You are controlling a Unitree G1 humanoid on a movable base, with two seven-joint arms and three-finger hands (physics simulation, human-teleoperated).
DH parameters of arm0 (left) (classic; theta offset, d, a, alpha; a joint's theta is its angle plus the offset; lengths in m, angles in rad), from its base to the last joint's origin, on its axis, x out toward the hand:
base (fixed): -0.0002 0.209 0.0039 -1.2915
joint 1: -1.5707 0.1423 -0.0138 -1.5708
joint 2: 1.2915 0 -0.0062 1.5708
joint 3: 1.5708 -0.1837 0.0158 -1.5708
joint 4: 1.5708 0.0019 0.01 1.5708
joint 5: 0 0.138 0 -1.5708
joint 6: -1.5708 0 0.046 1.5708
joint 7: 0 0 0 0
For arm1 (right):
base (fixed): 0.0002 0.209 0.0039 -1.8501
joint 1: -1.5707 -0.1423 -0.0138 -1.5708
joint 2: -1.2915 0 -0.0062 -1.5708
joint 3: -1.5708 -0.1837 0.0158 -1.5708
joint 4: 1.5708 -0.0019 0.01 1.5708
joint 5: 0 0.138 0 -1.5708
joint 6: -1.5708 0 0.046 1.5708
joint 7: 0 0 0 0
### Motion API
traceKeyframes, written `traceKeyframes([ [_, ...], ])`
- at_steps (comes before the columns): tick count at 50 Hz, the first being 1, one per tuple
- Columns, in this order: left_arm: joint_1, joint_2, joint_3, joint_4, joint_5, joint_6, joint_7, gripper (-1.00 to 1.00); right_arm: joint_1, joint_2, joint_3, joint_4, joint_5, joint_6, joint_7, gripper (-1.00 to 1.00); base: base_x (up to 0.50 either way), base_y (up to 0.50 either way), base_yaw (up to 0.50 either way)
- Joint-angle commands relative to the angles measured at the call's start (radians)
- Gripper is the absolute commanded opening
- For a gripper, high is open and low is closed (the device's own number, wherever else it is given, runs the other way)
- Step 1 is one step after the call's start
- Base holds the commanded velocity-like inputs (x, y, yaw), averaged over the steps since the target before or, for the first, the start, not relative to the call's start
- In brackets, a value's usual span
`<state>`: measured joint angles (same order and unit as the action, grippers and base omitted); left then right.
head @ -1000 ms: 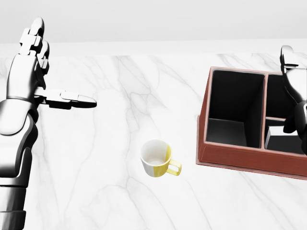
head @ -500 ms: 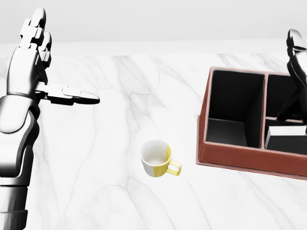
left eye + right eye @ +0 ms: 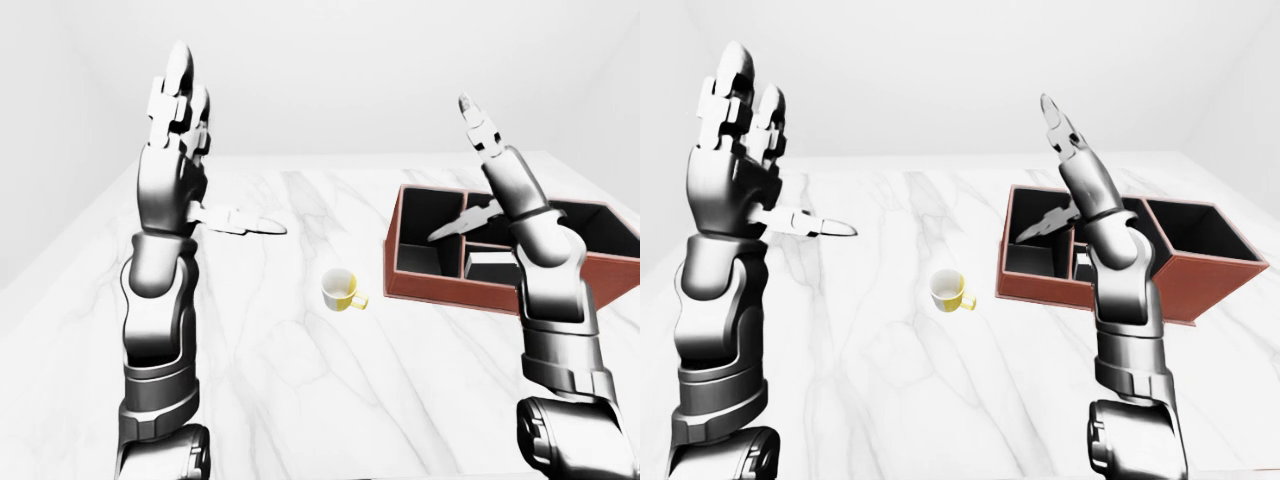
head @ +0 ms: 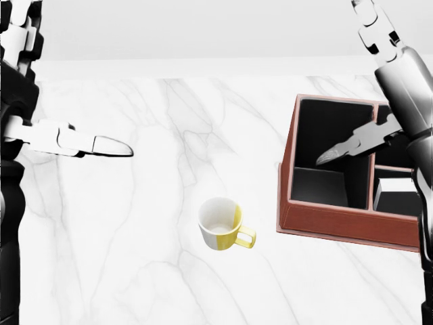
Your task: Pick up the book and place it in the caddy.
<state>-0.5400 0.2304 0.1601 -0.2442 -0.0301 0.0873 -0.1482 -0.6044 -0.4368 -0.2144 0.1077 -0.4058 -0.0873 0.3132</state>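
the book (image 4: 400, 187), a flat white block, lies in a small compartment of the reddish-brown box caddy (image 4: 325, 218); both metal hands, left hand (image 3: 178, 150) and right hand (image 3: 500, 172), are raised with fingers spread, holding nothing; a yellow-white mug (image 4: 221, 226) stands on the marble table (image 4: 135, 257).

No text, label, brand, number or sign can be read in any view; the caddy (image 4: 325, 217) has plain brown walls; the mug (image 4: 220, 225) is plain white and yellow; the marble table (image 4: 169, 135) carries only veining; the pale object (image 4: 399, 186) in the caddy compartment below the right hand's (image 3: 495, 165) fingers shows no lettering at this size; the metal shells of that hand and of the left hand (image 3: 175, 150) bear no markings.
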Motion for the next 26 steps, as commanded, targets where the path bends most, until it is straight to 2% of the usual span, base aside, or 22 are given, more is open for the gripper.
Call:
traceKeyframes([
  [1, 0.122, -0.019, 0.026, -0.424, -0.076, 0.0, -0.027, 1.0, 0.257, 0.134, -0.041, -0.573, 0.234, 0.0, 0.115, 1.0, 0.0, 0.0, 0.0],
  [4, 0.152, -0.02, 0.049, -0.54, -0.104, 0.0, -0.027, 1.0, 0.315, 0.157, -0.06, -0.667, 0.274, 0.0, 0.122, 1.0, 0.0, 0.0, 0.0],
  [8, 0.179, -0.017, 0.118, -0.682, -0.178, 0.0, -0.015, 1.0, 0.398, 0.179, -0.107, -0.777, 0.333, 0.0, 0.127, 1.0, 0.0, 0.0, 0.0],
  [9, 0.185, -0.018, 0.152, -0.735, -0.212, 0.0, -0.011, 1.0, 0.427, 0.187, -0.128, -0.811, 0.36, 0.0, 0.127, 1.0, 0.0, 0.0, 0.0],
  [12, 0.212, 0.0, 0.204, -0.8, -0.305, 0.0, 0.025, 1.0, 0.462, 0.197, -0.167, -0.875, 0.414, 0.0, 0.12, 1.0, 0.0, 0.0, 0.0],
  [13, 0.231, 0.023, 0.214, -0.802, -0.36, 0.0, 0.058, 1.0, 0.469, 0.2, -0.18, -0.891, 0.427, 0.0, 0.115, 1.0, 0.0, 0.0, 0.0],
  [15, 0.294, 0.116, 0.234, -0.803, -0.538, 0.0, 0.183, 1.0, 0.494, 0.205, -0.207, -0.935, 0.462, 0.0, 0.113, 1.0, 0.0, 0.0, 0.0],
  [17, 0.377, 0.249, 0.235, -0.803, -0.73, 0.0, 0.335, 1.0, 0.517, 0.216, -0.234, -0.973, 0.496, 0.0, 0.106, 1.0, 0.0, 0.0, 0.0],
  [18, 0.424, 0.315, 0.227, -0.803, -0.794, 0.0, 0.392, 1.0, 0.525, 0.219, -0.245, -0.989, 0.51, 0.0, 0.104, 1.0, 0.0, 0.0, 0.0],
  [21, 0.525, 0.44, 0.209, -0.803, -0.88, 0.0, 0.476, 1.0, 0.568, 0.236, -0.287, -1.042, 0.563, 0.0, 0.109, 1.0, 0.0, 0.0, 0.0],
  [26, 0.672, 0.559, 0.18, -0.803, -0.899, 0.0, 0.516, 1.0, 0.637, 0.282, -0.347, -1.115, 0.645, 0.0, 0.126, 1.0, 0.0, 0.0, 0.0],
])
